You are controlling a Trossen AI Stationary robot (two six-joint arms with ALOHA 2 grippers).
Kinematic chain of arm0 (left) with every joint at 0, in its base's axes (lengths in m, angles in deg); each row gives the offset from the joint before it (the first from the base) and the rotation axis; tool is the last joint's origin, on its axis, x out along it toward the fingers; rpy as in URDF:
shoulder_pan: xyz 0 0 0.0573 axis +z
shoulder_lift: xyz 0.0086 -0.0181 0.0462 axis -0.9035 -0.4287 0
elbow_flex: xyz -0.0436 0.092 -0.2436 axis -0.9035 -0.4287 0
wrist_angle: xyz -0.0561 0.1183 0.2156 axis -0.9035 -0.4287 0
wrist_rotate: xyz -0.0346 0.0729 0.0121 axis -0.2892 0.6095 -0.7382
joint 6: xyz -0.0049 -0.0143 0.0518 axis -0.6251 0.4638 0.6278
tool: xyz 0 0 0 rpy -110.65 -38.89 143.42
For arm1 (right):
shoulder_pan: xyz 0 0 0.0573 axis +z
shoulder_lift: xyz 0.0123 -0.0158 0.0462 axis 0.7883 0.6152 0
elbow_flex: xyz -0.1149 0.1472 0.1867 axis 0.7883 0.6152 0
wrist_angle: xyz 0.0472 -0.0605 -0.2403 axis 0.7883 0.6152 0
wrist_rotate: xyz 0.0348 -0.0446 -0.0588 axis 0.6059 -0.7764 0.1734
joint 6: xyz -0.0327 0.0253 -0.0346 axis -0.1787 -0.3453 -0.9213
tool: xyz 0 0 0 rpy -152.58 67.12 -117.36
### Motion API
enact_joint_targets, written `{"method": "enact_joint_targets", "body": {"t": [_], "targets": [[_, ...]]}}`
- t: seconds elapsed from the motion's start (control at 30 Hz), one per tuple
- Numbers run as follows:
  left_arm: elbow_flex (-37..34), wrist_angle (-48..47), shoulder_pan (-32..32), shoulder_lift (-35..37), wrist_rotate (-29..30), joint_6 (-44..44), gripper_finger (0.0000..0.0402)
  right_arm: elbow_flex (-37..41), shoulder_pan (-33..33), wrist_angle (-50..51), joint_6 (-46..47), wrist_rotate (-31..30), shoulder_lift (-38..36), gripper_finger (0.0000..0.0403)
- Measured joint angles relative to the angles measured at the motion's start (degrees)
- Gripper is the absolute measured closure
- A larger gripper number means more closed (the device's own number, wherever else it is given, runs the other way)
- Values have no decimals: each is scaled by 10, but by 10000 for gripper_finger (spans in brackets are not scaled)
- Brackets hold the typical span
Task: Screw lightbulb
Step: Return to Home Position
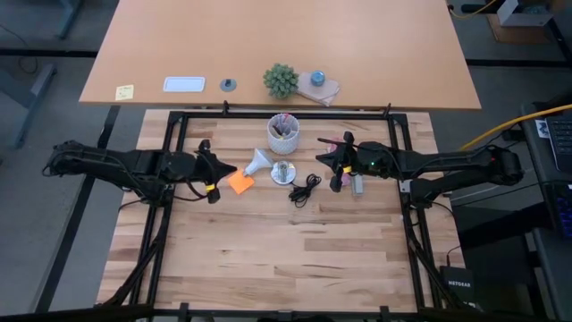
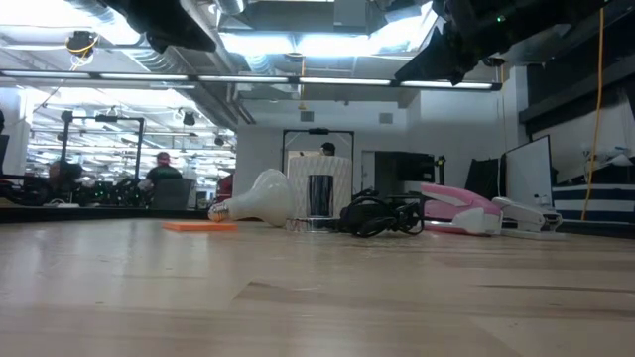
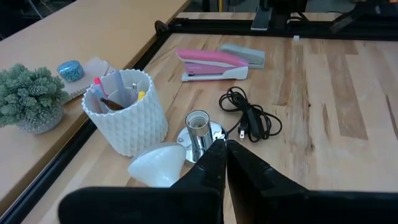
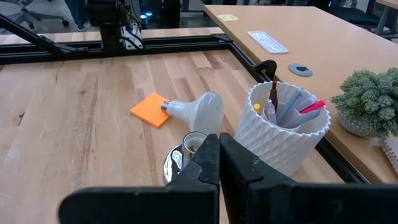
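The white lightbulb [image 1: 258, 162] lies on its side on the wooden table, its narrow base [image 4: 165, 106] at the edge of an orange sticky note [image 4: 152, 110]. Just right of it a round silvery fitting [image 1: 282, 172] stands upright with its socket open upward [image 3: 198, 122]; its black cord [image 1: 305, 190] is coiled beside it. My left gripper [image 1: 229, 169] hovers shut to the left of the bulb, above the table. My right gripper [image 1: 324, 160] hovers shut to the right of the fitting. Neither one holds anything.
A white cup of pens [image 1: 284, 134] stands just behind the bulb and the fitting. A pink stapler [image 3: 211, 64] and a grey one [image 3: 244, 55] lie under the right arm. The near half of the table [image 1: 286, 259] is bare wood. A black frame [image 1: 286, 114] bounds it.
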Motion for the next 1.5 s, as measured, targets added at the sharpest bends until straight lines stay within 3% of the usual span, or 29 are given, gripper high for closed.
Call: {"method": "enact_joint_targets", "body": {"t": [0.27, 0.57, 1.1, 1.27, 1.5], "targets": [[-3, -30, 0, 42, 0, 0, 396, 23, 0, -6, 0, 0, -15, 400], [-5, -60, 0, 101, 0, 0, 396, 149, 0, -3, 0, 0, -102, 400], [-107, -89, 0, 129, 0, -5, 396, 372, 0, 0, 1, 0, -256, 400], [-137, -82, 0, 143, 0, -7, 396, 385, 0, -3, 7, 6, -299, 400], [-229, -58, 0, 230, 0, -11, 396, 385, 0, -3, 7, 10, -374, 400]]}}
